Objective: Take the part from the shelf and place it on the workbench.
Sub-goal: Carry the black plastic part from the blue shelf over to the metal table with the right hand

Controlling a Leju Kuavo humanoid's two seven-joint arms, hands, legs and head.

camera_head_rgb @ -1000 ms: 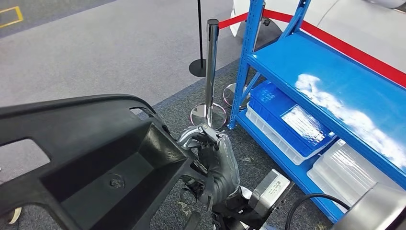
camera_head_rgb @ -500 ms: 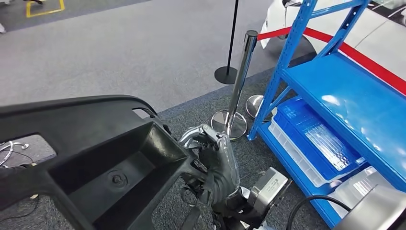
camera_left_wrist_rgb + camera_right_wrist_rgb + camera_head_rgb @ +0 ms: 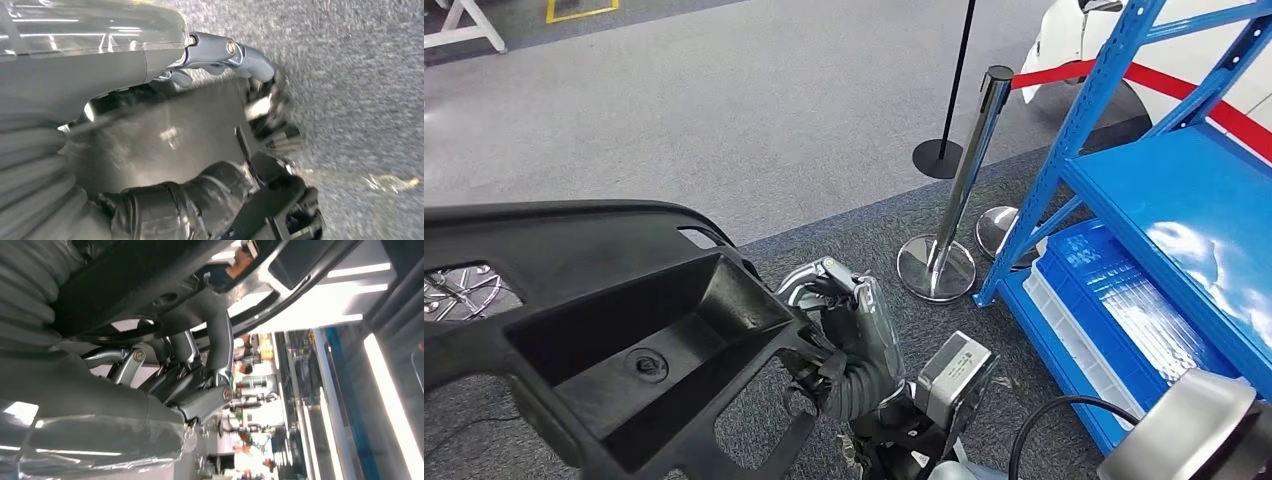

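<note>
Black plastic, the part [image 3: 614, 330] is off the blue shelf [image 3: 1184, 210] and carried just beside it, right hand [image 3: 849, 335] and left hand [image 3: 190, 200] with fingers clamped on it, so only the table placement remains.

I see a showroom or factory hall: grey carpet floor [image 3: 724, 110], blue steel shelf [image 3: 1169, 190] with crates [image 3: 1124, 310], chrome barrier posts [image 3: 969, 180], a white car [image 3: 1079, 35].
</note>
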